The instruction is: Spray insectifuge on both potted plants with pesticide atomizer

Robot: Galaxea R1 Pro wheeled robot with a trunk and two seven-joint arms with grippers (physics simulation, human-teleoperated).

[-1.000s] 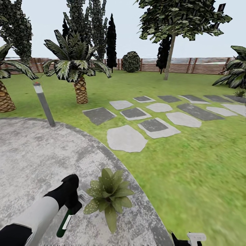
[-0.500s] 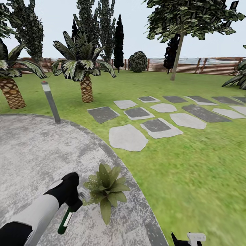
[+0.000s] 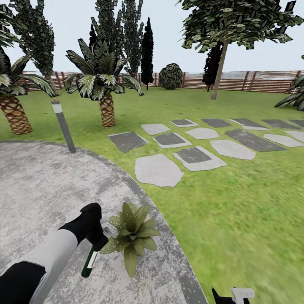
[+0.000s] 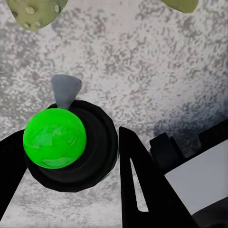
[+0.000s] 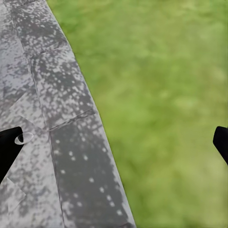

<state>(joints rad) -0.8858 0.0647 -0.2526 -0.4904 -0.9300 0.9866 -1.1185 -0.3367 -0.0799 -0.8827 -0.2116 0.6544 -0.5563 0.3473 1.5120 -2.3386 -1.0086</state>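
Rough speckled grey stone patio (image 3: 38, 190), glossy dark green pesticide atomizer (image 3: 90, 261), matt black left gripper (image 3: 98, 238), brown slatted wooden fence (image 3: 253, 81)

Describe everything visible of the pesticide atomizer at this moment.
The pesticide atomizer is a slim dark green bottle with a white label strip and a pale grey spray head. The left gripper grips it near the top, so it hangs tilted above the grey paved patio, its nozzle toward the potted plant beside it.
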